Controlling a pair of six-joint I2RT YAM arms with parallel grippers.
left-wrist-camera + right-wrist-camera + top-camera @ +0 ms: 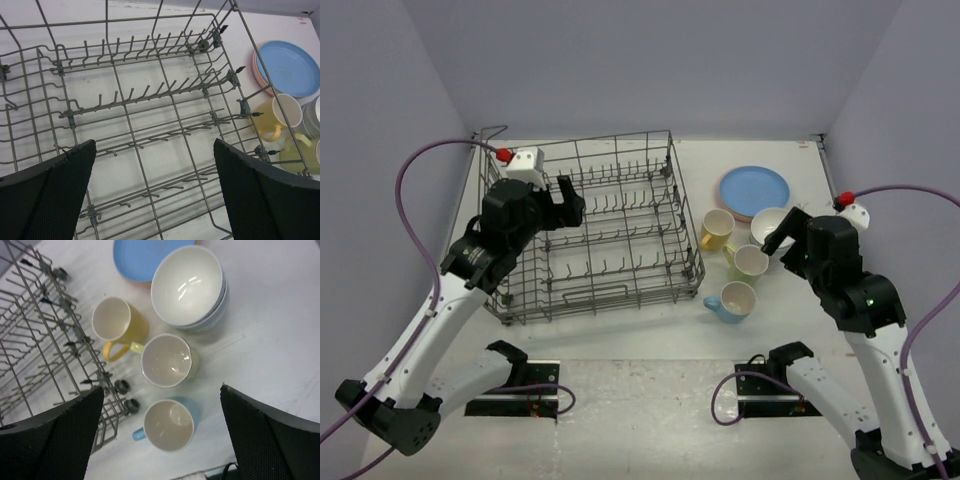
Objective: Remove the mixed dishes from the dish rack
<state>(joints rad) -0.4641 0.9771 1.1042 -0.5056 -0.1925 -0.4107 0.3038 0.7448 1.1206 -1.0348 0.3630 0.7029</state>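
Dish rack (605, 215) sits on the white table (650, 350), left of centre, and no dishes are in it: just bare wire and rows of upright tines. All the dishes are out on the table to its right.

Blue plate (754, 188) is farthest back, on top of a plate stack. A pink rim (257, 75) peeks out under it, and an orange sliver shows in the right wrist view. The stack of white bowls (772, 225) is just in front of the plates, nested, mouths up. The yellow mug (716, 229) is upright beside the rack's right wall, handle toward the rack. The pale yellow-green mug (749, 263) is upright, just nearer than the bowls. The light-blue mug (734, 301) is nearest, upright, handle pointing at the rack's near right corner.

Left gripper (565, 200) hangs over the rack's left half, jaws spread wide with nothing between them; only rack wire shows below. Right gripper (775, 240) hovers above the mugs and bowls, jaws released wide and gripping nothing. The mugs are seen between its pads (55, 435), well below them.
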